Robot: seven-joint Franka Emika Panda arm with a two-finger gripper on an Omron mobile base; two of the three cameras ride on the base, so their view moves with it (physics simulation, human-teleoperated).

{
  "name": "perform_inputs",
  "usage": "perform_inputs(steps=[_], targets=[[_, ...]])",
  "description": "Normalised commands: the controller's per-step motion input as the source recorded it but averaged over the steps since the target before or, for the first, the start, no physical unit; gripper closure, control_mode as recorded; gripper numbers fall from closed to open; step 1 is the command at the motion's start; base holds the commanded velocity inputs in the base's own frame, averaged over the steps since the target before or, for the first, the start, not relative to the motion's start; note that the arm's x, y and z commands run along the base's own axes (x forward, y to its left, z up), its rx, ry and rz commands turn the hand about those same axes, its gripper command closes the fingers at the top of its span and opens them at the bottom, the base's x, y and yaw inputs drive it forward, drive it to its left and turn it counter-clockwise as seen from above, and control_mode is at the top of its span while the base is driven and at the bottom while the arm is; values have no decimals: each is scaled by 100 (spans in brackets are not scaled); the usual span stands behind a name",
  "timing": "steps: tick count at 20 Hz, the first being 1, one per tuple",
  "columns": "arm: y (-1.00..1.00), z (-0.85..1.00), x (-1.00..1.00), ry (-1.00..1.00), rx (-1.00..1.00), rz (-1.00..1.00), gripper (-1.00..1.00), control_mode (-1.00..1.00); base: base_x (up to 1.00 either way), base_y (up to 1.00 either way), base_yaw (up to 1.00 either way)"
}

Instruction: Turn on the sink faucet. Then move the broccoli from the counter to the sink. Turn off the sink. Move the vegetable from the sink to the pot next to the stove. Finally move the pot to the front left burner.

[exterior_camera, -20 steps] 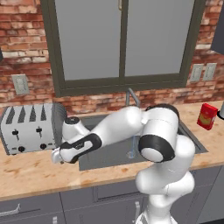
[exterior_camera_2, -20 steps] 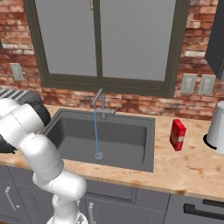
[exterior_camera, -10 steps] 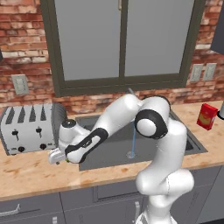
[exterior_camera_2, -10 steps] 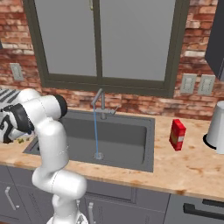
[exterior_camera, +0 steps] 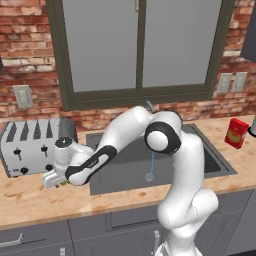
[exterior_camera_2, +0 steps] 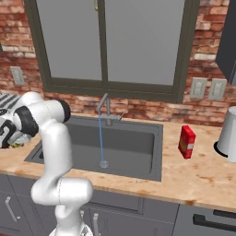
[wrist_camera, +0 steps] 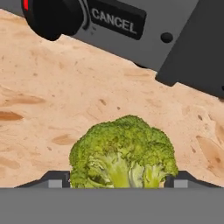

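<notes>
Gripper: I see the gripper (exterior_camera: 54,179) low over the counter (exterior_camera: 30,200), just in front of the toaster (exterior_camera: 32,145) and left of the sink (exterior_camera_2: 138,143). In the hand view its two finger tips (wrist_camera: 54,181) stand one on each side of the broccoli (wrist_camera: 124,153), jaws apart; I cannot tell whether they press on it yet.
Broccoli: I see it on the counter between the tips, floret up toward the camera, pale stem at the bottom, close in front of the toaster's face with its dark knob (wrist_camera: 52,17) and CANCEL button (wrist_camera: 116,19).
Faucet: I see the faucet (exterior_camera_2: 105,108) behind the basin with a thin blue stream of water (exterior_camera_2: 100,138) falling from the spout to the drain (exterior_camera_2: 103,163).
Other things: I see a red box (exterior_camera_2: 186,142) upright on the counter right of the sink.
</notes>
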Motion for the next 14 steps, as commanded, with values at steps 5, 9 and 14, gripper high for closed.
perform_inputs(steps=[5,9,14], targets=[[-1,-33,0,1,0,0,100,-100,0,0,0],[-27,-9,-9,-2,2,0,100,-100,0,0,0],[-52,0,-24,-10,4,0,100,-100,0,0,0]])
